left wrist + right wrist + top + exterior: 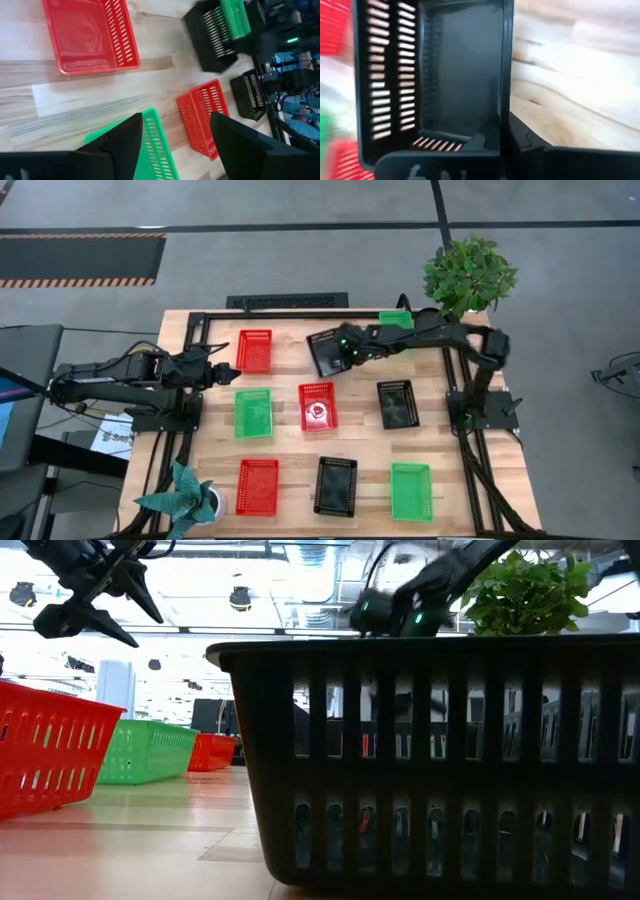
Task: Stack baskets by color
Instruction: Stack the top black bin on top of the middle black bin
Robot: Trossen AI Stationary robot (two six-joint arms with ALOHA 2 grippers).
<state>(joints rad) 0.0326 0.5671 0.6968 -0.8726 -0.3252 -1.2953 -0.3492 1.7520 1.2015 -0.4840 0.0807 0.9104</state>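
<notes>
The right gripper [338, 350] is clenched on the rim of a black basket [326, 352], held tilted at the table's [290, 445] far side; its fingertips are hidden. The left gripper [222, 368] hangs released beside a red basket [254, 350]. No writing is legible.

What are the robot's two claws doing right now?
Left gripper: open, holding nothing, beside a red basket.
Right gripper: shut on the rim of a black basket.
</notes>
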